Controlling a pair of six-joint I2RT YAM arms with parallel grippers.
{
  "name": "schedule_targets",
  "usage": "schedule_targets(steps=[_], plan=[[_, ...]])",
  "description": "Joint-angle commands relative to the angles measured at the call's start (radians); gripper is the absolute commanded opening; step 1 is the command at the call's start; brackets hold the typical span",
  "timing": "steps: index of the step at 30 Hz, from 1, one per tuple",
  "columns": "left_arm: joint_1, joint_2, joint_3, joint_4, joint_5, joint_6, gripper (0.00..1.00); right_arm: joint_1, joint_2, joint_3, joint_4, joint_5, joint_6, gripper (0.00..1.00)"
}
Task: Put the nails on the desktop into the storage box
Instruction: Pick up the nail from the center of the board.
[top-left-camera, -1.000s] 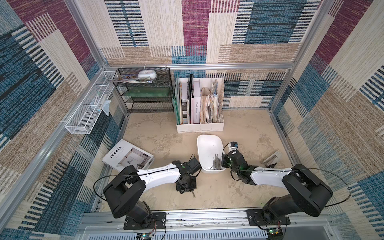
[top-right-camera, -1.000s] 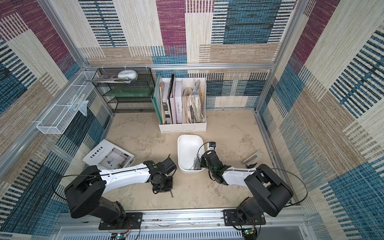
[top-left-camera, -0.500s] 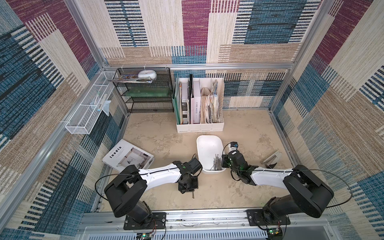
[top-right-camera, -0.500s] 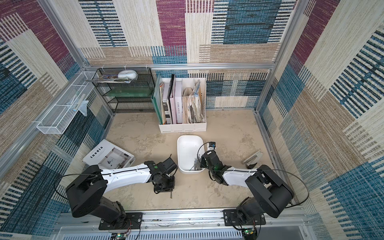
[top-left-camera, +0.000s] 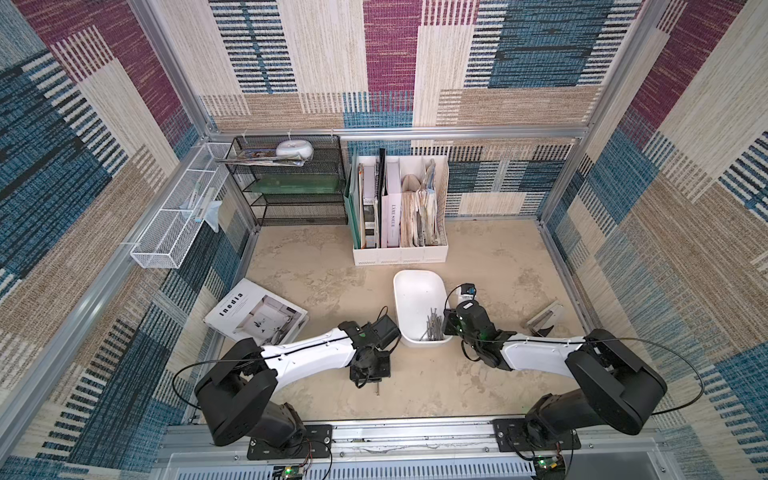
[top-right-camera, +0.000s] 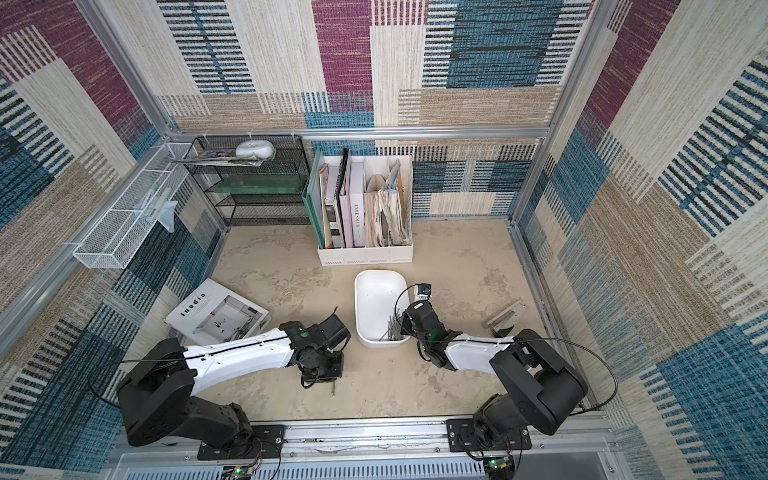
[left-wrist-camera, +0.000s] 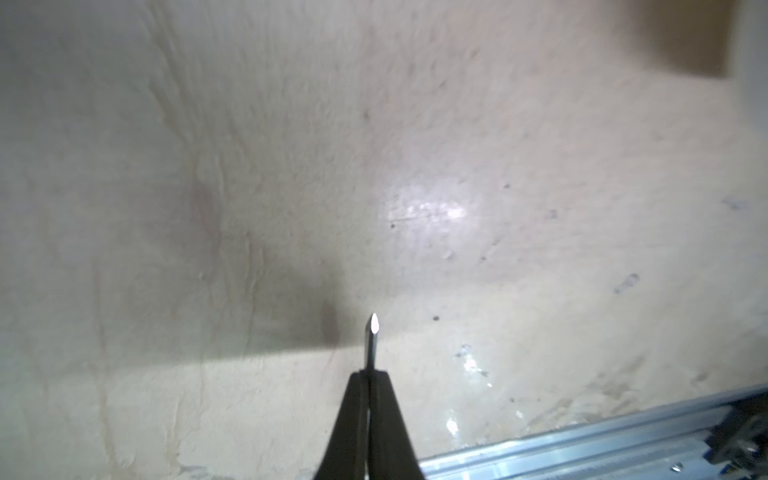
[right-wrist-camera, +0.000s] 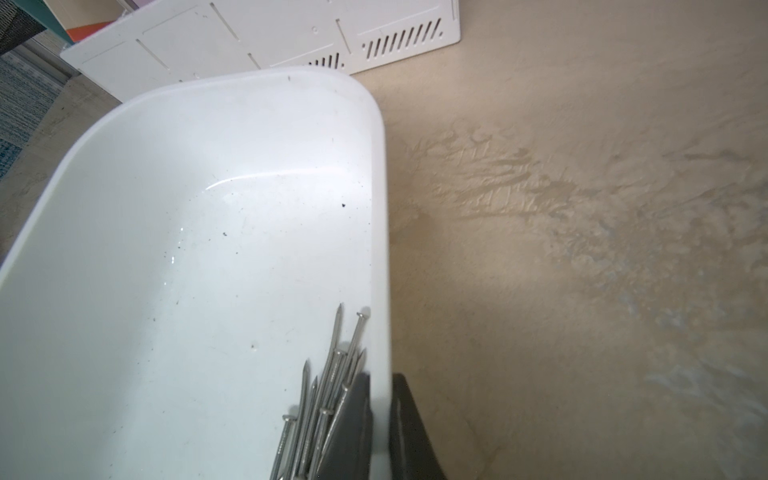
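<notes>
Left wrist view: the left fingers (left-wrist-camera: 367, 386) are clenched on 1 nail (left-wrist-camera: 371, 340), whose bright pointed tip juts out past them above bare desk (left-wrist-camera: 540, 166).
Held nail from above: in both top views the nail (top-left-camera: 377, 387) shows as a thin dark sliver under the left arm's wrist, pointing toward the front rail. Whether it touches the desk cannot be told.
Right wrist view: the right fingers (right-wrist-camera: 359, 411) are grasping a long side wall of the storage box (right-wrist-camera: 208, 187), with 1 finger inside and 1 outside.
Nails in box: a loose bundle of grey nails (right-wrist-camera: 328, 395) lies at the near end, against the gripped wall and right beside the inner finger.
Storage box place: it sits on the desk between the 2 arms, just in front of the white file holder (top-left-camera: 399, 253).
Other items: a magazine (top-left-camera: 257, 311) lies beside the left arm, toward the left wall. A stapler (top-left-camera: 544, 318) sits near the right wall.
</notes>
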Motion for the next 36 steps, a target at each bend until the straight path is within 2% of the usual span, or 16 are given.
schedule_targets(steps=[1, 7, 15, 21, 25, 30, 36], plan=[[0.000, -0.044, 0.024, -0.048, -0.042, 0.012, 0.00, 0.000, 0.010, 0.001, -0.030, -0.003, 0.001, 0.00], [0.000, -0.095, 0.043, -0.065, -0.019, 0.022, 0.00, 0.000, 0.011, 0.001, -0.028, -0.005, 0.004, 0.00], [0.008, -0.032, 0.048, -0.059, -0.033, 0.068, 0.00, 0.000, 0.015, 0.002, -0.031, -0.009, 0.003, 0.00], [0.052, 0.017, 0.024, -0.012, -0.040, 0.096, 0.00, 0.001, 0.018, 0.001, -0.030, -0.014, 0.003, 0.00], [0.081, 0.023, 0.028, -0.001, -0.044, 0.124, 0.02, 0.001, 0.021, 0.003, -0.032, -0.016, 0.002, 0.00], [0.097, 0.016, 0.022, -0.005, -0.042, 0.140, 0.00, 0.001, 0.027, 0.002, -0.029, -0.020, 0.002, 0.00], [0.098, -0.057, 0.113, -0.122, -0.018, 0.150, 0.00, 0.001, 0.030, 0.010, -0.033, -0.017, 0.000, 0.00]])
